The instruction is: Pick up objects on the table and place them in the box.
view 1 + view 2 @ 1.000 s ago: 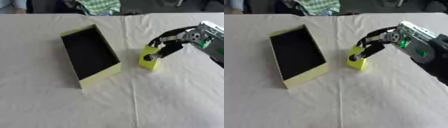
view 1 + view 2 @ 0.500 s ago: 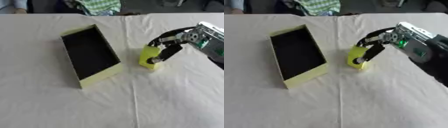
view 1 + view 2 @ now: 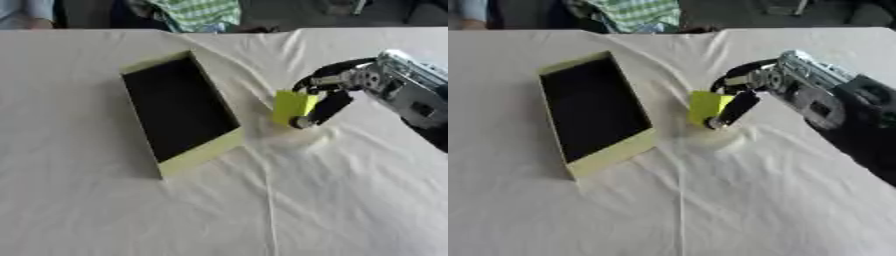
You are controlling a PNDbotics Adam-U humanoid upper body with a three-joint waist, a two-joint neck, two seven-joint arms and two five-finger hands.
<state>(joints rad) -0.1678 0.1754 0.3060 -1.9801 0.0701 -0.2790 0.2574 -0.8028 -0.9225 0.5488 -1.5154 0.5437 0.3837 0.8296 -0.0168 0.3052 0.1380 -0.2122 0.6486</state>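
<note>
Pinching a yellow block (image 3: 292, 106) in right hand (image 3: 337, 95) fingers, lifted just off the surface (image 3: 262, 200); next, carrying toward nine o'clock, over the open box (image 3: 179, 112).

The right hand (image 3: 325, 102) hides part of the blurred yellow object (image 3: 292, 106), perhaps a small block.

Both head views look steeply down over the box (image 3: 179, 112) on the tabletop (image 3: 105, 210), sharing nearly everything; the right eye view sits slightly rightward.
</note>
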